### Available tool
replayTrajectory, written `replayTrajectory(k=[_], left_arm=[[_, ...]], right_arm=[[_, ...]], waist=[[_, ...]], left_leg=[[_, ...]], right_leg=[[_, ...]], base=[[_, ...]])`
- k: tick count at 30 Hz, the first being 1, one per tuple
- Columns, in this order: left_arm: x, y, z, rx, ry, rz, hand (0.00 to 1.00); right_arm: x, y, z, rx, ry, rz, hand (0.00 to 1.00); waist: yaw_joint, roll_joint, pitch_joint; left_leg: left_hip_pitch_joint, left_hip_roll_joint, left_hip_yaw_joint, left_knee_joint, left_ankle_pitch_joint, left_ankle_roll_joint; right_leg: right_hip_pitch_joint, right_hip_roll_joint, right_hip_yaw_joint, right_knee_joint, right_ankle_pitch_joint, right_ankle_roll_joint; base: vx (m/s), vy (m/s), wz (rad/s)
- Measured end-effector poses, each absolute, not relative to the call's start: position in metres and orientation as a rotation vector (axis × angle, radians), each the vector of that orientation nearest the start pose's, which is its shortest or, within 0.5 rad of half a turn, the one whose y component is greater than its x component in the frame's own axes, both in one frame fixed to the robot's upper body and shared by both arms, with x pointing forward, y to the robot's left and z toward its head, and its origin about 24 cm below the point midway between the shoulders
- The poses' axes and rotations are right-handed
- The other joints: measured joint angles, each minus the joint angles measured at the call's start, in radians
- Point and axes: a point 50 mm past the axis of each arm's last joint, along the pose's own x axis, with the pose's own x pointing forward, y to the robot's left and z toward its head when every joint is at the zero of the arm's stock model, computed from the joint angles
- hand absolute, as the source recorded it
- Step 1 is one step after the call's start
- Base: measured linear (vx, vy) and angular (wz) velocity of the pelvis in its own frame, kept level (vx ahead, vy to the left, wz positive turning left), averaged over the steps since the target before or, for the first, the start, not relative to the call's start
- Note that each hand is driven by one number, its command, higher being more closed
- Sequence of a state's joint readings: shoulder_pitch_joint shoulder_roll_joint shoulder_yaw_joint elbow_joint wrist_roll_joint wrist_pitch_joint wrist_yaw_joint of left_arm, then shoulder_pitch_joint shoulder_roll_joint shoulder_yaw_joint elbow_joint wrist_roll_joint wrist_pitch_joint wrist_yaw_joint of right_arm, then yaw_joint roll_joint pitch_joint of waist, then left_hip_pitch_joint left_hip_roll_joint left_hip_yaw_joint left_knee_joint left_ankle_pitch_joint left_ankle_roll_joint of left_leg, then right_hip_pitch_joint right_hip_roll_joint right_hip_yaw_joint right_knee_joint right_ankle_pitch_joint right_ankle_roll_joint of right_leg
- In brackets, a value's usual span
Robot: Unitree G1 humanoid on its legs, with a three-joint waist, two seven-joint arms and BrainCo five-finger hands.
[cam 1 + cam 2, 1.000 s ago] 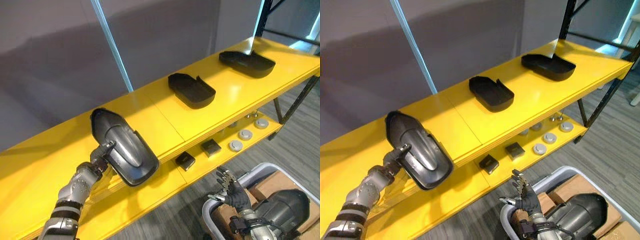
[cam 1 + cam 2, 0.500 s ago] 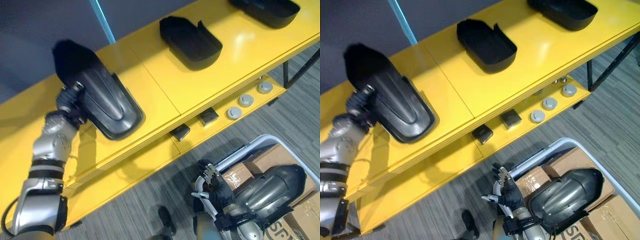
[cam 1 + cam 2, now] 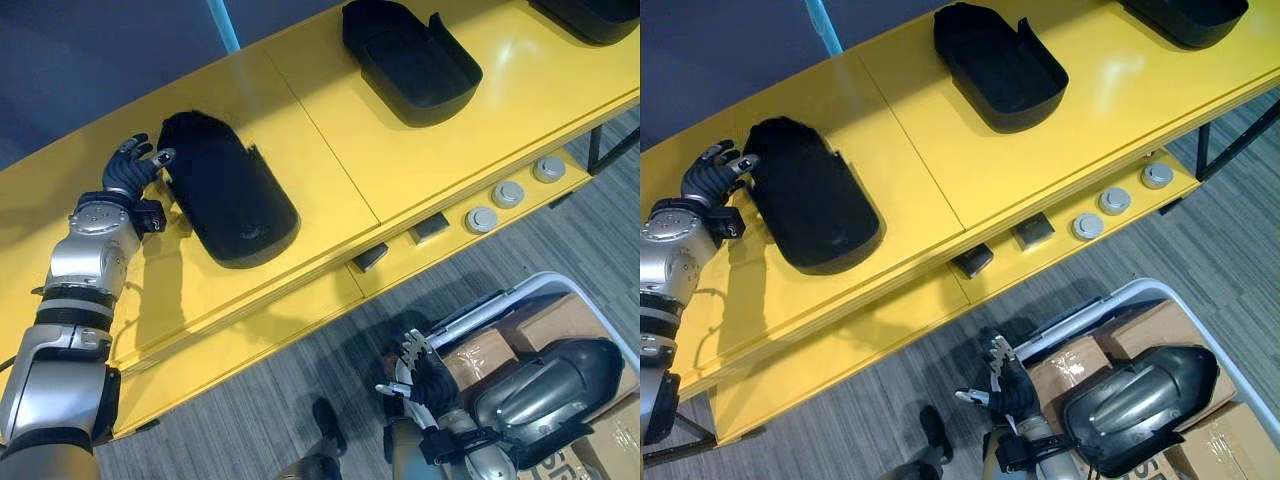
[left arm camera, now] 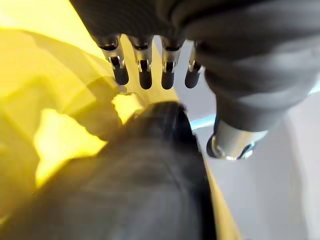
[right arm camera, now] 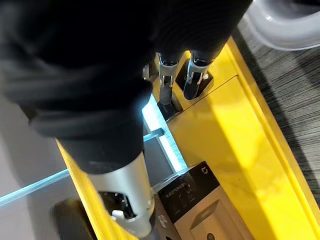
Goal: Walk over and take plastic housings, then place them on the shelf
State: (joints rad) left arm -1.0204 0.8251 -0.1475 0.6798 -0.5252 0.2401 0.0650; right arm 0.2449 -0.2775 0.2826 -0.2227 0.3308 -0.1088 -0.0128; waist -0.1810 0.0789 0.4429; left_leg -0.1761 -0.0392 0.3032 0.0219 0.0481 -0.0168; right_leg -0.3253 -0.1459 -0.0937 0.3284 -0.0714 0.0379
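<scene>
**Left eye view.** The yellow top shelf [image 3: 330, 150] carries three dark plastic housings. The near housing [image 3: 228, 190] lies hollow side up, close to the shelf's front edge. The middle housing [image 3: 410, 60] lies hollow side up, well apart from it. The far housing [image 3: 590, 15] is cut off by the frame's upper right corner. The left hand [image 3: 135, 168] rests at the near housing's rear end, its fingers spread and relaxed and gripping nothing. Whether the fingertips touch the plastic cannot be told.

**Right eye view.** The lower shelf [image 3: 890, 320] holds three round discs [image 3: 1115, 200] in a row and two dark blocks [image 3: 1032, 232] beside them. Below, over the floor, the right hand [image 3: 1002, 385] has its fingers splayed open and empty. Just beside it a grey housing [image 3: 1140, 395] lies on cardboard boxes [image 3: 1230, 440] inside a pale bin [image 3: 1120, 297].

**Left wrist view.** The straight fingers [image 4: 145, 77] stand in a row above the near housing's dark plastic, with the yellow shelf past them.

**Right wrist view.** The extended fingers [image 5: 191, 89] point towards the lower shelf and one dark block, holding nothing.
</scene>
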Motion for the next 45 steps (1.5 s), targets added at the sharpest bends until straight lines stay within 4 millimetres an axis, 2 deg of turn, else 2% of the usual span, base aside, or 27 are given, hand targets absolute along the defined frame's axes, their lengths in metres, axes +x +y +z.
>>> replayTrajectory(k=[7, 12, 14, 17, 18, 21, 25, 28, 29, 30, 31, 33, 34, 35, 36, 37, 40, 43, 45], left_arm=[[0.378, 0.304, 0.271, 0.232, -0.124, 0.324, 0.0], [0.376, 0.309, 0.277, 0.151, -0.168, 0.437, 0.0], [0.375, 0.307, 0.289, 0.086, -0.248, 0.454, 0.0], [0.369, 0.298, 0.319, 0.0, -0.425, 0.459, 0.0], [0.365, 0.293, 0.333, -0.024, -0.512, 0.46, 0.0], [0.352, 0.292, 0.356, -0.07, -0.669, 0.481, 0.0], [0.337, 0.299, 0.367, -0.126, -0.82, 0.495, 0.0], [0.322, 0.298, 0.344, -0.145, -0.887, 0.435, 0.0], [0.316, 0.297, 0.324, -0.16, -0.883, 0.409, 0.0], [0.31, 0.293, 0.299, -0.181, -0.867, 0.384, 0.0], [0.305, 0.29, 0.285, -0.192, -0.852, 0.37, 0.0], [0.284, 0.27, 0.218, -0.236, -0.732, 0.328, 0.0], [0.277, 0.264, 0.201, -0.249, -0.691, 0.316, 0.0], [0.262, 0.255, 0.169, -0.267, -0.607, 0.32, 0.0], [0.254, 0.251, 0.155, -0.291, -0.56, 0.326, 0.0], [0.233, 0.24, 0.125, -0.325, -0.466, 0.342, 0.0], [0.207, 0.22, 0.096, -0.331, -0.353, 0.337, 0.0], [0.196, 0.199, 0.088, -0.319, -0.312, 0.24, 0.0], [0.193, 0.191, 0.085, -0.333, -0.299, 0.193, 0.0]], right_arm=[[0.195, -0.137, 0.037, 0.154, 0.018, 0.233, 0.0], [0.191, -0.131, 0.034, 0.165, 0.033, 0.25, 0.0], [0.186, -0.129, 0.032, 0.175, 0.039, 0.254, 0.0], [0.183, -0.128, 0.031, 0.184, 0.034, 0.249, 0.0], [0.182, -0.127, 0.032, 0.188, 0.019, 0.244, 0.0], [0.181, -0.127, 0.034, 0.161, -0.013, 0.234, 0.0], [0.185, -0.128, 0.041, 0.114, -0.073, 0.226, 0.0], [0.192, -0.129, 0.05, 0.057, -0.151, 0.199, 0.0], [0.195, -0.13, 0.056, 0.038, -0.187, 0.181, 1.0], [0.198, -0.131, 0.06, 0.012, -0.227, 0.165, 1.0], [0.199, -0.131, 0.063, -0.002, -0.246, 0.156, 1.0], [0.205, -0.136, 0.077, -0.067, -0.341, 0.097, 1.0], [0.208, -0.138, 0.081, -0.079, -0.364, 0.084, 1.0], [0.213, -0.141, 0.089, -0.081, -0.401, 0.07, 1.0], [0.215, -0.141, 0.093, -0.082, -0.418, 0.067, 1.0], [0.219, -0.143, 0.103, -0.074, -0.466, 0.06, 1.0], [0.226, -0.14, 0.117, -0.038, -0.52, 0.078, 1.0], [0.236, -0.129, 0.126, 0.036, -0.533, 0.139, 1.0], [0.243, -0.123, 0.125, 0.04, -0.516, 0.164, 1.0]], waist=[[-0.007, -0.001, 0.0], [-0.013, -0.008, 0.005], [-0.014, -0.011, 0.005], [-0.013, -0.017, 0.003], [-0.013, -0.021, 0.0], [-0.012, -0.029, -0.017], [-0.007, -0.03, -0.078], [-0.006, -0.029, -0.147], [0.002, -0.027, -0.184], [0.009, -0.026, -0.221], [0.015, -0.026, -0.235], [0.05, -0.027, -0.276], [0.061, -0.028, -0.28], [0.085, -0.029, -0.283], [0.098, -0.03, -0.285], [0.124, -0.03, -0.29], [0.165, -0.031, -0.299], [0.194, -0.033, -0.308], [0.2, -0.035, -0.311]], left_leg=[[0.006, 0.001, 0.002, -0.003, 0.002, 0.005], [0.018, 0.002, 0.004, -0.003, 0.007, 0.012], [0.029, 0.003, 0.001, -0.006, 0.007, 0.012], [0.051, 0.004, 0.001, -0.014, 0.007, 0.012], [0.072, 0.005, 0.0, -0.019, 0.005, 0.011], [0.104, 0.007, 0.001, -0.027, -0.001, 0.01], [0.14, 0.011, -0.003, -0.05, -0.001, 0.009], [0.187, 0.012, -0.009, -0.067, 0.003, 0.013], [0.206, 0.013, -0.016, -0.074, 0.003, 0.013], [0.222, 0.013, -0.032, -0.084, 0.003, 0.013], [0.232, 0.014, -0.039, -0.09, 0.003, 0.013], [0.256, 0.014, -0.078, -0.099, 0.003, 0.013], [0.26, 0.014, -0.087, -0.099, 0.003, 0.013], [0.267, 0.013, -0.102, -0.101, 0.003, 0.013], [0.268, 0.012, -0.109, -0.101, 0.004, 0.014], [0.267, 0.01, -0.13, -0.102, 0.008, 0.021], [0.258, 0.007, -0.157, -0.108, 0.012, 0.026], [0.223, 0.006, -0.167, -0.111, 0.016, 0.032], [0.2, 0.004, -0.179, -0.111, 0.028, 0.046]], right_leg=[[0.006, 0.0, 0.0, 0.0, 0.0, 0.0], [0.018, 0.004, 0.001, -0.007, 0.001, -0.001], [0.033, 0.005, -0.001, -0.015, 0.002, -0.002], [0.061, 0.008, -0.002, -0.033, 0.008, -0.002], [0.083, 0.011, -0.003, -0.044, 0.01, -0.001], [0.119, 0.016, -0.003, -0.063, 0.01, -0.001], [0.162, 0.025, -0.012, -0.095, 0.01, -0.001], [0.23, 0.03, -0.037, -0.137, 0.01, 0.0], [0.261, 0.032, -0.052, -0.159, 0.01, 0.0], [0.29, 0.034, -0.069, -0.182, 0.01, 0.0], [0.303, 0.036, -0.08, -0.19, 0.009, 0.0], [0.353, 0.037, -0.12, -0.22, 0.01, 0.0], [0.363, 0.037, -0.13, -0.224, 0.01, 0.0], [0.381, 0.037, -0.145, -0.234, 0.01, 0.0], [0.387, 0.036, -0.152, -0.236, 0.01, 0.0], [0.397, 0.034, -0.174, -0.243, 0.01, 0.001], [0.409, 0.033, -0.204, -0.258, 0.018, 0.008], [0.403, 0.034, -0.23, -0.29, 0.042, 0.01], [0.394, 0.034, -0.249, -0.297, 0.051, 0.011]], base=[[-0.02, 0.011, 0.0], [0.0, 0.0, 0.0], [0.0, 0.0, 0.0], [-0.01, 0.043, -0.02], [0.0, 0.033, -0.04], [0.0, 0.039, -0.05], [0.05, 0.028, 0.02], [0.11, 0.021, 0.14], [0.08, -0.001, 0.28], [0.11, -0.017, 0.31], [0.09, -0.028, 0.4], [0.06, -0.032, 0.46], [0.01, -0.022, 0.45], [-0.02, -0.011, 0.31], [-0.04, -0.015, 0.46], [-0.06, -0.013, 0.34], [-0.07, -0.011, 0.34], [-0.1, -0.003, 0.27], [-0.06, 0.004, 0.2]])
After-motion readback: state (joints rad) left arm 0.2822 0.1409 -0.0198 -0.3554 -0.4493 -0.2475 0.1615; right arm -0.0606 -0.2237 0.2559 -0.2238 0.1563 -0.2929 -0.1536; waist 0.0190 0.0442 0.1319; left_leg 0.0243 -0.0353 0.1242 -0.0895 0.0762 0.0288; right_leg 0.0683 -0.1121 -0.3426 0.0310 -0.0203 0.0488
